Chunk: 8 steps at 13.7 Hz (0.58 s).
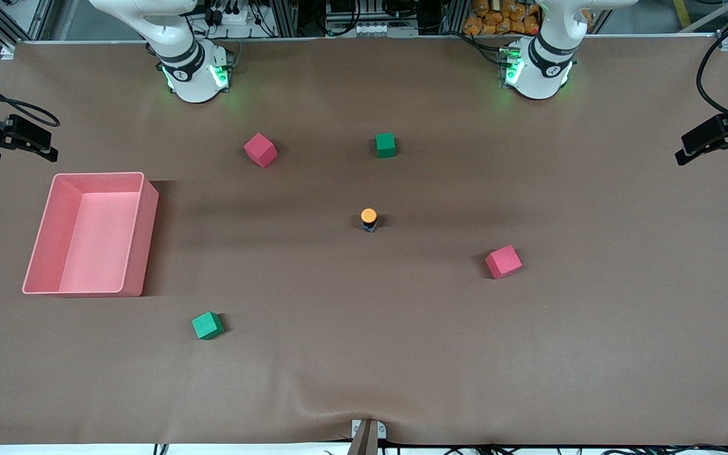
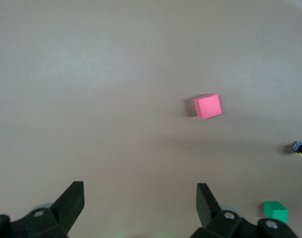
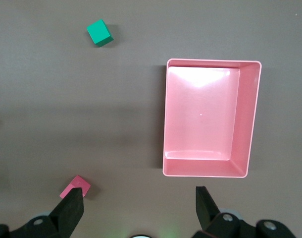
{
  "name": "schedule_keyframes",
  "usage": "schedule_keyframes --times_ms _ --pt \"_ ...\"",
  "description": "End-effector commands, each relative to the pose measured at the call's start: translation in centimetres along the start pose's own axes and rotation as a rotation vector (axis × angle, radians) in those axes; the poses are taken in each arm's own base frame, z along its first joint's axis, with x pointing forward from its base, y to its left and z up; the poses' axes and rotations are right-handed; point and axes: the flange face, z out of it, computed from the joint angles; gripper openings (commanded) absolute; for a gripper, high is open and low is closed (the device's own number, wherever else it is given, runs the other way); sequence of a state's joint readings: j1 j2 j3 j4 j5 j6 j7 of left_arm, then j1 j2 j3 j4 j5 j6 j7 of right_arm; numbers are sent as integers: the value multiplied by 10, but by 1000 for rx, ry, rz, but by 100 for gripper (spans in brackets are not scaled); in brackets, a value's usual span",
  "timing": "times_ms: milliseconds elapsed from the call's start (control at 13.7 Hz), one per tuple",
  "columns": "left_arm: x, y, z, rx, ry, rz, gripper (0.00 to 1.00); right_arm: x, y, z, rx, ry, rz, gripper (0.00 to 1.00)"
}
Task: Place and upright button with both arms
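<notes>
The button (image 1: pixel 369 219) stands upright near the middle of the table, orange cap up on its short black body. In the left wrist view only its edge shows (image 2: pixel 300 148). My left gripper (image 2: pixel 140 196) is open and empty, high over the table near its base. My right gripper (image 3: pixel 140 198) is open and empty, high over the table near the pink bin. Both grippers' fingers show in the front view, the left gripper's at the right edge and the right gripper's at the left edge; the arms' bases and lower links are seen there too. Both arms wait apart from the button.
A pink bin (image 1: pixel 135 234) stands at the right arm's end of the table. A red cube (image 1: pixel 260 150) and a green cube (image 1: pixel 385 145) lie nearer the bases. A second red cube (image 1: pixel 503 261) and a second green cube (image 1: pixel 206 325) lie nearer the front camera.
</notes>
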<state>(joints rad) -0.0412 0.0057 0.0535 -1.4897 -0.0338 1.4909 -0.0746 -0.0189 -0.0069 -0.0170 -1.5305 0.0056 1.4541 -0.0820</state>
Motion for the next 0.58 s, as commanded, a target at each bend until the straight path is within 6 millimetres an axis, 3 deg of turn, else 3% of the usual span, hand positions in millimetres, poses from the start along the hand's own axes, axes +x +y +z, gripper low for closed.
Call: schedule_keyframes --times_ms 0,510 --pt "-1 0 -8 17 15 15 100 -4 1 -6 -5 11 -6 100" --pt "-1 2 -7 10 10 22 100 -5 -2 -5 -7 0 -17 100"
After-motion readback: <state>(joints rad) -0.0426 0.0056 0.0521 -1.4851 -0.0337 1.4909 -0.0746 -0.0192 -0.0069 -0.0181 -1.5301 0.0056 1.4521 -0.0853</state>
